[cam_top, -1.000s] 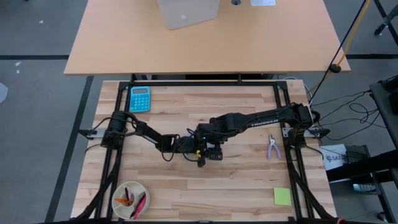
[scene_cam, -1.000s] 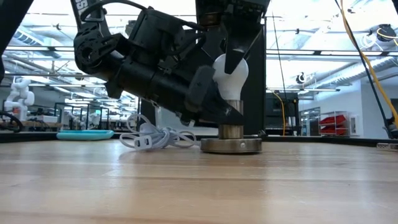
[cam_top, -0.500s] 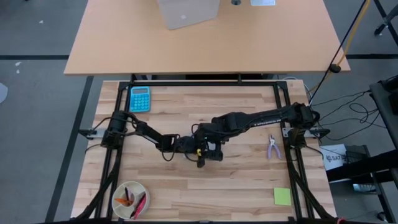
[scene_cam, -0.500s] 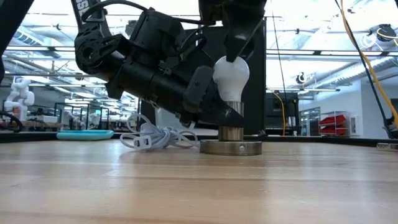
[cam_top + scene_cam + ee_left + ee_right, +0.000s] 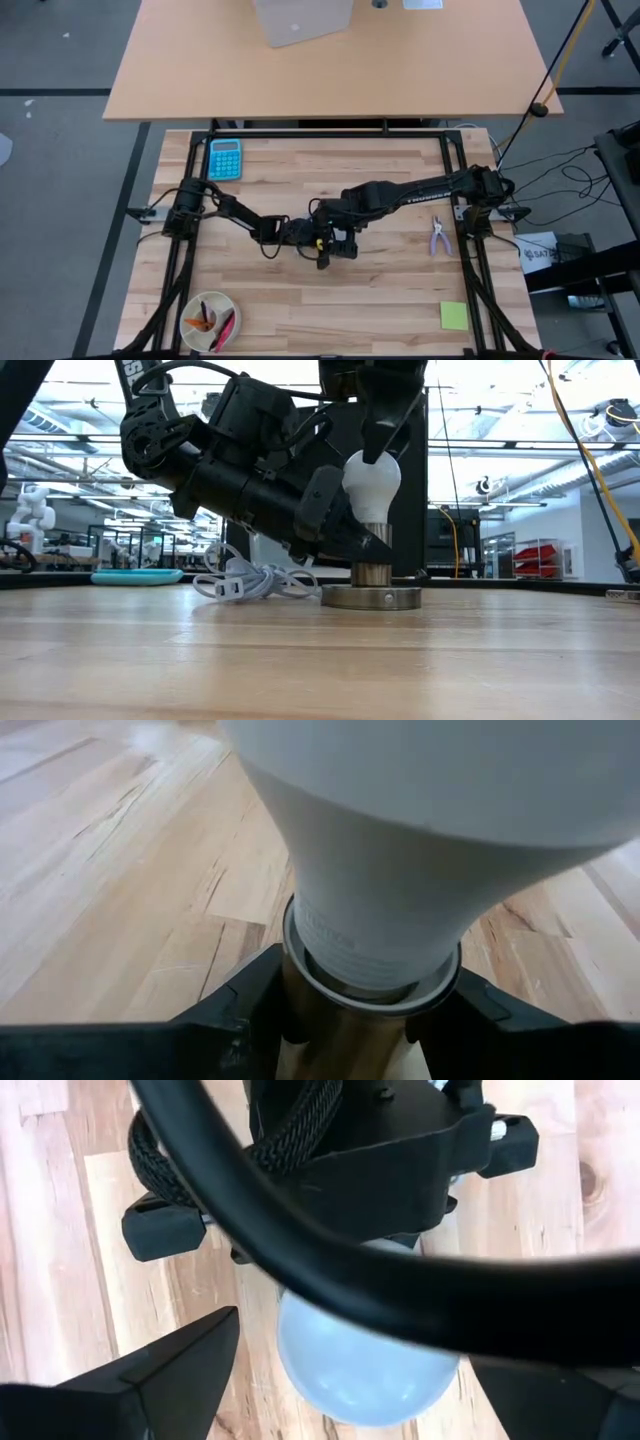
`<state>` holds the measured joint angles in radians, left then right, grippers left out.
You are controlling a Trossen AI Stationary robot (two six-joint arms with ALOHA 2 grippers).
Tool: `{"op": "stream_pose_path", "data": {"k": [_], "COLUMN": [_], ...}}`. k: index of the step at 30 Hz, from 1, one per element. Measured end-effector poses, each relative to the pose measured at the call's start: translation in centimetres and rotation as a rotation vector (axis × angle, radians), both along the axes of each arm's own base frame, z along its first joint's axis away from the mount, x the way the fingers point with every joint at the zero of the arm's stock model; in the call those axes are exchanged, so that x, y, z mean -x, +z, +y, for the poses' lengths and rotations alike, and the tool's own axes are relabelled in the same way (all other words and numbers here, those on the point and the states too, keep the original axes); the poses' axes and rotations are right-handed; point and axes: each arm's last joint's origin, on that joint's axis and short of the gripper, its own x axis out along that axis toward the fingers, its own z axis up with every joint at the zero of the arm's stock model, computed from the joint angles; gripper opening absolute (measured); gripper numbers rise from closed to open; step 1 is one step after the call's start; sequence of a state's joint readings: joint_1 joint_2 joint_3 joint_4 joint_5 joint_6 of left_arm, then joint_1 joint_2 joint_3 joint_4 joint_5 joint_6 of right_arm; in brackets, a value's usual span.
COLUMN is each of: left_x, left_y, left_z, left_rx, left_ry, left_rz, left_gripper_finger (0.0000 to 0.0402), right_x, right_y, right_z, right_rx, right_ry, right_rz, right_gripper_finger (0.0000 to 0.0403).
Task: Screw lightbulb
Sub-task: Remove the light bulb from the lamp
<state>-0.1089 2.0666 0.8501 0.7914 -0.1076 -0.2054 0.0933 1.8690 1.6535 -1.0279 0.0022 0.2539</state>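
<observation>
Lightbulb (image 5: pixel 371 484) upright in socket disc (image 5: pixel 371 596) mid-table, coiled cable (image 5: pixel 255 581) just beside — calculator (image 5: pixel 224 158) far-left corner

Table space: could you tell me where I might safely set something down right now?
Bare wood lies between the bowl and the sticky note, and between the calculator and the right arm. The middle is crowded: both grippers at the lightbulb.

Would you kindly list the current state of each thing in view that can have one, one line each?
lightbulb: upright, base seated in the socket.
socket: flat on the table, its brass neck clamped.
left gripper: shut on the socket's neck, just under the bulb.
right gripper: open, fingers spread above the globe.
cable: coiled loose, unplugged.
</observation>
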Motion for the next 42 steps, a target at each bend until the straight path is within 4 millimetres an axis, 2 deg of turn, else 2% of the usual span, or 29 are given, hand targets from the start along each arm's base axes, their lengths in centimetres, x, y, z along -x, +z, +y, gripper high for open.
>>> {"op": "stream_pose_path", "data": {"k": [10, 16, 22, 27, 33, 37, 42], "left_x": [0.0, 0.0, 0.0, 0.1, 0.1, 0.1, 0.1], "left_y": [0.0, 0.0, 0.0, -0.1, -0.1, -0.1, -0.1], "left_z": [0.0, 0.0, -0.1, -0.2, -0.2, -0.3, -0.3], "left_rx": [0.002, 0.002, -0.007, -0.017, -0.019, -0.013, -0.015], "left_ry": [0.001, -0.012, -0.061, -0.108, -0.136, -0.139, -0.141], "left_rz": [0.000, 0.002, 0.004, 0.005, 0.006, 0.006, 0.007], "left_gripper_finger": [0.0174, 0.0174, 0.0174, 0.0175, 0.0175, 0.0175, 0.0175], "right_x": [-0.1, -0.1, 0.0, 0.0, -0.1, -0.2, -0.2], "right_y": [0.0, 0.0, -0.1, -0.1, 0.0, -0.1, -0.1], "right_z": [0.0, 0.0, 0.1, 0.4, 0.9, 0.9, 0.9], "right_rx": [0.030, 0.056, 0.102, 0.158, 0.253, 0.268, 0.229], "right_ry": [0.012, 0.082, 0.232, 0.431, 0.669, 0.669, 0.530], "right_rz": [-0.007, -0.007, 0.000, -0.008, -0.030, -0.040, -0.040], "right_gripper_finger": [0.0289, 0.0261, 0.0261, 0.0262, 0.0292, 0.0309, 0.0332]}}
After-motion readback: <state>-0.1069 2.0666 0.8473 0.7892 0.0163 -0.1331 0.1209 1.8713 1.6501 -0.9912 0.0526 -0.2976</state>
